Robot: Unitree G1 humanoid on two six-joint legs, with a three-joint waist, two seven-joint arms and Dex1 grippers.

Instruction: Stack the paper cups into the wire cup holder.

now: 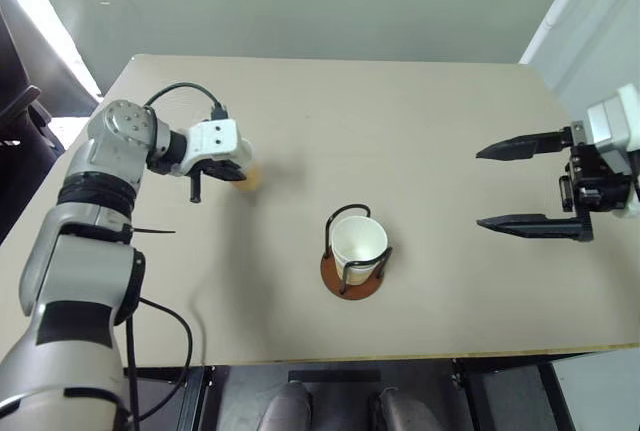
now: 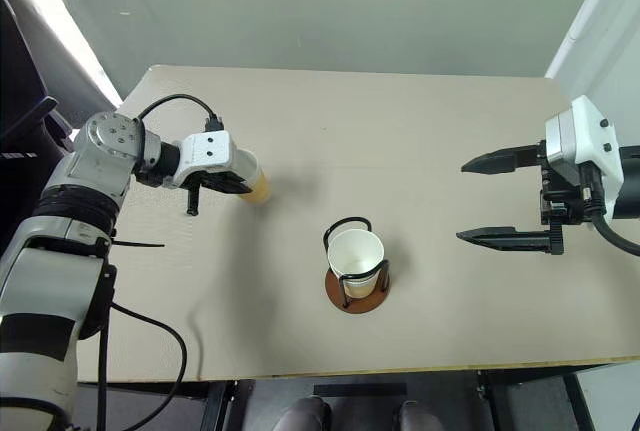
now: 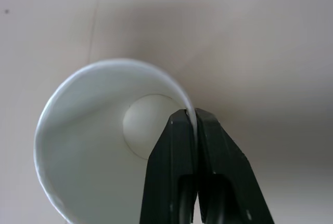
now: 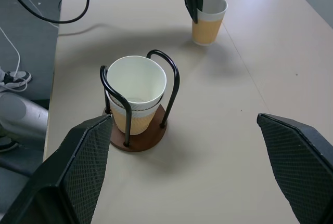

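Paper cup (image 4: 209, 20) on the table (image 1: 420, 131) — rim pinched between the left gripper's (image 3: 190, 117) closed fingers.

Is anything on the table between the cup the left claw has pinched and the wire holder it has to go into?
Nothing visible. The left claw is shut on the rim of a paper cup, and bare table lies between it and the wire cup holder, which already holds cups. The right claw hangs open off to the side.

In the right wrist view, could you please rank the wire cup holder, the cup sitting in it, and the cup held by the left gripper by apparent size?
1. wire cup holder
2. cup in the holder
3. gripped cup, smaller-looking only because farther away; the cups seem alike.
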